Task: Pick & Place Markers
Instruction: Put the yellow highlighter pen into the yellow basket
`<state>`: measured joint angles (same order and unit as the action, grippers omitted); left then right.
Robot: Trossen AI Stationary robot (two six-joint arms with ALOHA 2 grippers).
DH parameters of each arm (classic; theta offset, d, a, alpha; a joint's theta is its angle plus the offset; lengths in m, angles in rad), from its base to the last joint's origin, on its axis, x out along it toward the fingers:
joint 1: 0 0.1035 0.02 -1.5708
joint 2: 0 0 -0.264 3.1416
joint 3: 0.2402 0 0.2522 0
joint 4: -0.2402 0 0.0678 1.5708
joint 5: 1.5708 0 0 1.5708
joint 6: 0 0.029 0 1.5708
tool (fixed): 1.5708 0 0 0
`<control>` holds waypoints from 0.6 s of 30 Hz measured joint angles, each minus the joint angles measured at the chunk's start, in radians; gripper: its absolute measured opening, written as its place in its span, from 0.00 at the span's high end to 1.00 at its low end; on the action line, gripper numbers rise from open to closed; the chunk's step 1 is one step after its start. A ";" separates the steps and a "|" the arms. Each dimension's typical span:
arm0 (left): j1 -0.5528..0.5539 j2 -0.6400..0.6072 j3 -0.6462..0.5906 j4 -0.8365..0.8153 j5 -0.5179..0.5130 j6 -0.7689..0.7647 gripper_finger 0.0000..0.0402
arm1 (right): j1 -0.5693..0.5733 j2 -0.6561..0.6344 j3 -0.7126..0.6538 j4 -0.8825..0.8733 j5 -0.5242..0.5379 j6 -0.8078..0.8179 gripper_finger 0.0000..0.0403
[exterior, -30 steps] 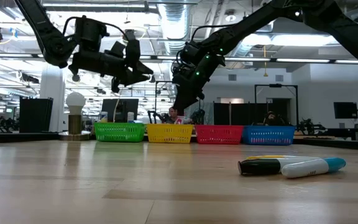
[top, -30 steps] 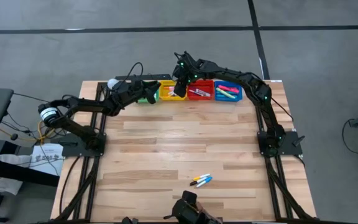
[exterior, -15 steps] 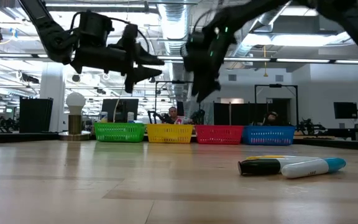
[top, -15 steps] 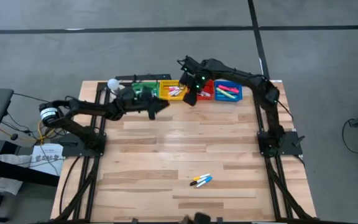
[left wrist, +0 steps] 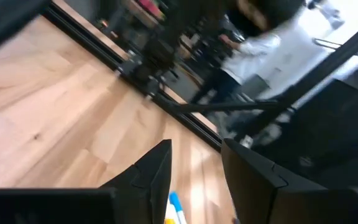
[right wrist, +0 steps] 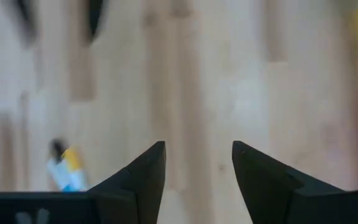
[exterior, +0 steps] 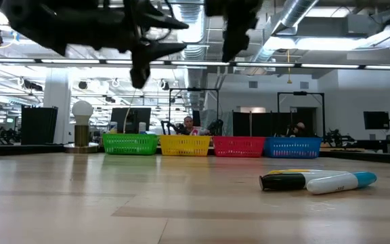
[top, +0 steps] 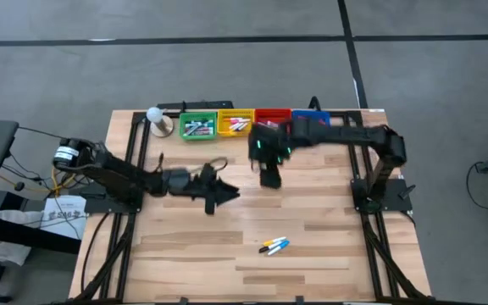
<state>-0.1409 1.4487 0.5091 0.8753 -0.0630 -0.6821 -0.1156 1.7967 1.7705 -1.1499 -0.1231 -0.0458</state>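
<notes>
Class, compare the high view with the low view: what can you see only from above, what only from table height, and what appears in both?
Only the high view shows what lies inside the bins: markers in the green bin and yellow bin. It also shows the left gripper and right gripper both over bare table, apart from the loose markers.

Only the low view shows the room behind, with people seated beyond the bins, and the three loose markers lying side by side, touching.

Both show the four bins in a row, the white bulb and the loose markers.

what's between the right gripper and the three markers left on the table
Only bare wood. In the high view the right gripper hangs open above the table, and nothing lies between it and the markers.
</notes>
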 joint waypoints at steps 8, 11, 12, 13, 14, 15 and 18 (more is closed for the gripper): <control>-0.280 0.000 0.000 0.000 -0.505 0.049 0.65 | 0.281 -0.135 -0.371 0.160 0.026 0.101 0.64; -0.319 0.000 0.000 -0.003 -0.537 0.049 0.65 | 0.357 -0.157 -0.504 0.269 0.030 0.145 0.67; -0.323 0.000 0.000 -0.008 -0.538 0.049 0.65 | 0.378 -0.157 -0.540 0.302 0.038 0.172 0.68; -0.325 0.000 0.000 -0.015 -0.539 0.049 0.65 | 0.396 -0.157 -0.571 0.340 0.049 0.205 0.69; -0.325 0.000 0.000 -0.023 -0.540 0.049 0.65 | 0.413 -0.157 -0.599 0.376 0.058 0.237 0.70; -0.323 0.000 0.000 -0.029 -0.540 0.050 0.65 | 0.427 -0.156 -0.626 0.418 0.065 0.271 0.70; -0.302 0.000 0.000 -0.032 -0.540 0.099 0.65 | 0.460 -0.140 -0.682 0.517 0.079 0.353 0.72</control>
<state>-0.4433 1.4487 0.5087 0.8433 -0.6026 -0.5831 0.3443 1.6570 1.0885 -0.6333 -0.0438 0.3071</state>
